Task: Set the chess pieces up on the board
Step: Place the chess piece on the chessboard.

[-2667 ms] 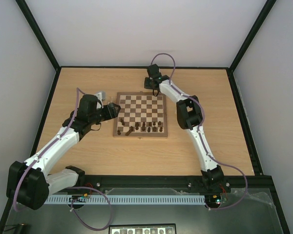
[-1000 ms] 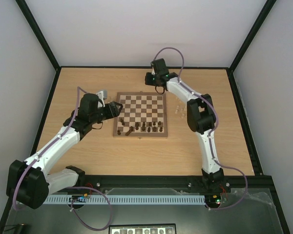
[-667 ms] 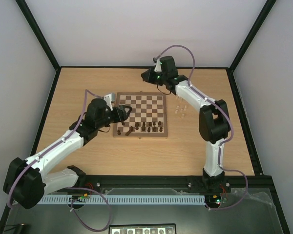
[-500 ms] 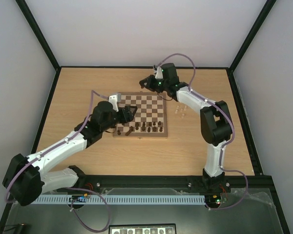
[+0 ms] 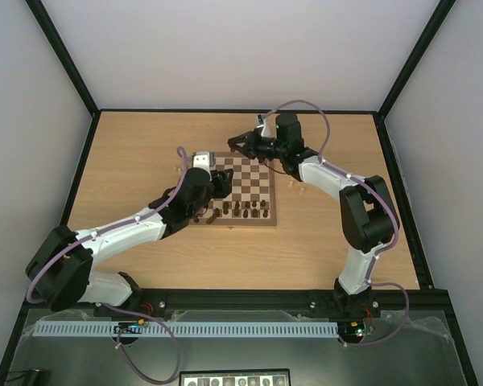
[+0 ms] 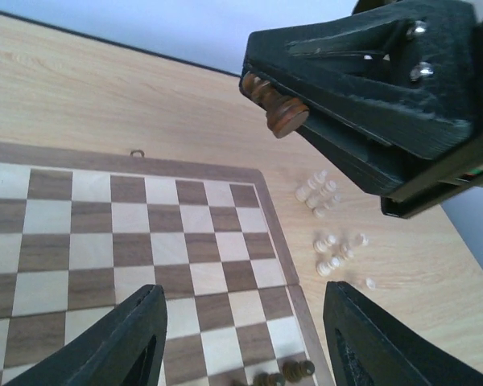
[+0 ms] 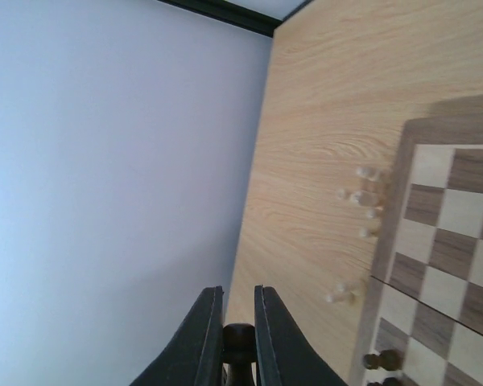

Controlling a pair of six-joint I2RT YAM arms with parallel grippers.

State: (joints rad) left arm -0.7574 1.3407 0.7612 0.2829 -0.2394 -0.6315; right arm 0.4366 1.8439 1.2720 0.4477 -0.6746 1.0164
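Two arms are stretching out from the near edge of the surface point(image 5: 346, 241). The left arm point(image 5: 121, 233) is slanting in toward the board point(image 5: 253, 173) from the near left, and the right arm point(image 5: 362, 209) is bending around its right side. Along the board's near rows a line of dark pieces point(image 5: 241, 211) is standing, partly covered on the left by the left arm; they are too small to say whether each one is upright. Just beyond them the left hand point(image 5: 217, 183) is hovering over the left part of the board, its fingers point(image 6: 145, 338) spread apart with nothing between them and bare squares showing beneath. On the bare wood off the board's right edge a loose cluster of pale pieces point(image 6: 318, 186) is lying, near the border but not touching it. A second pale group point(image 7: 361, 195) is showing in the right wrist view, scattered just beside another edge of the board. Farthest away, the right hand point(image 5: 237, 145) is hanging near the board's far edge, pinching a single dark piece point(image 6: 275, 108) between its fingertips. That piece is being held in the air, clear of the squares, with its round base facing the left wrist camera.
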